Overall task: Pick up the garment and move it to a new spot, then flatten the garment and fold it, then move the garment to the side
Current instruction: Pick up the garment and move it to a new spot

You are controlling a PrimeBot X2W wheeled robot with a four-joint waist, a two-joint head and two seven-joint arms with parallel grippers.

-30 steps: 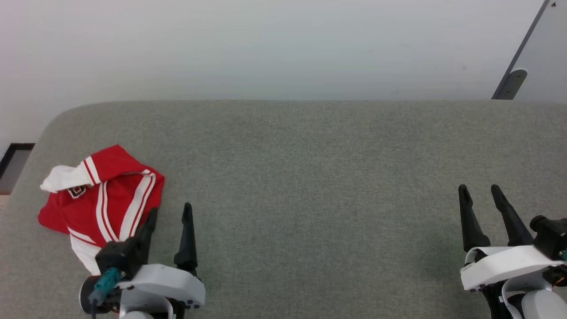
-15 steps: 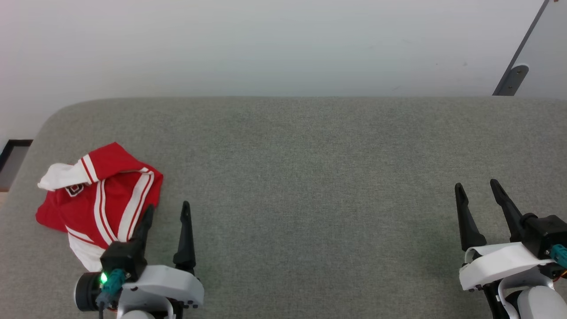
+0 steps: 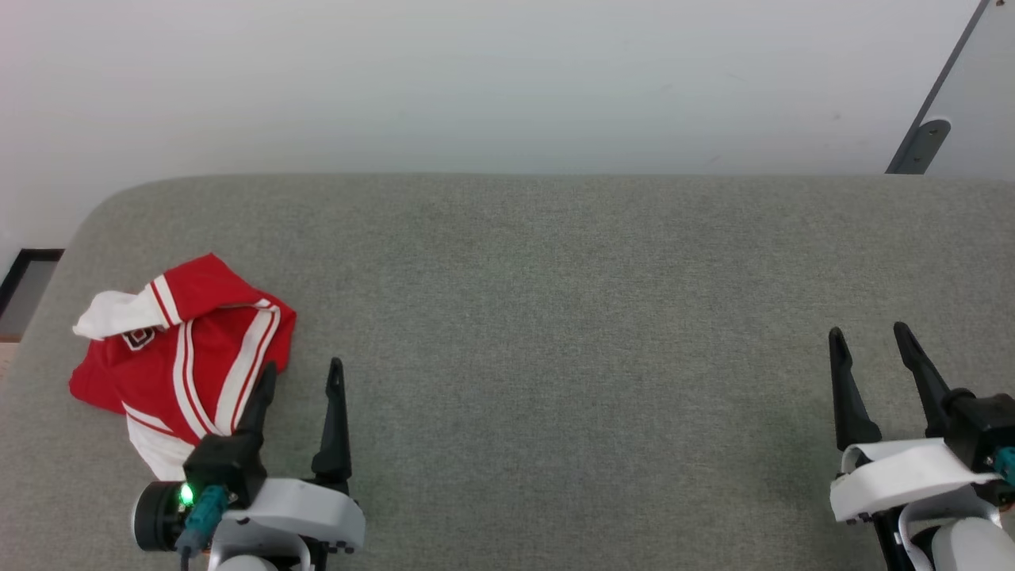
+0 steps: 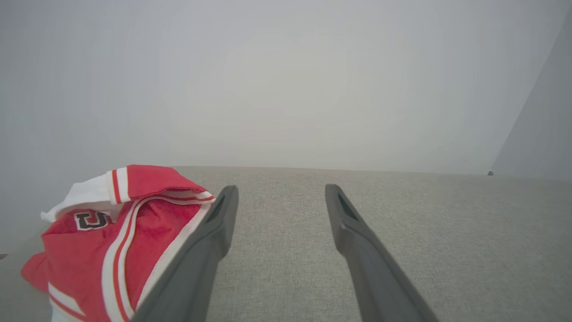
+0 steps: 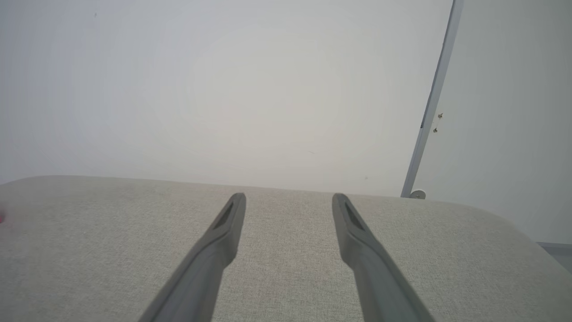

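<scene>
Head view first: the garment (image 3: 178, 349) lies crumpled at the tabletop's (image 3: 555, 317) left end. The left end effector (image 3: 303, 366) is spread wide and empty just beside it, and the right end effector (image 3: 867, 331) is equally wide and empty, well apart on the right. Left wrist view: one finger overlaps the red cloth's edge, though I can't tell if it touches. Right wrist view: parted fingers above grey tabletop.

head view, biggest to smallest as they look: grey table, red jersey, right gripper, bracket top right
1. grey table
2. red jersey and right gripper: too close to rank, as the gripper is nearer the camera and cut off
3. bracket
</scene>
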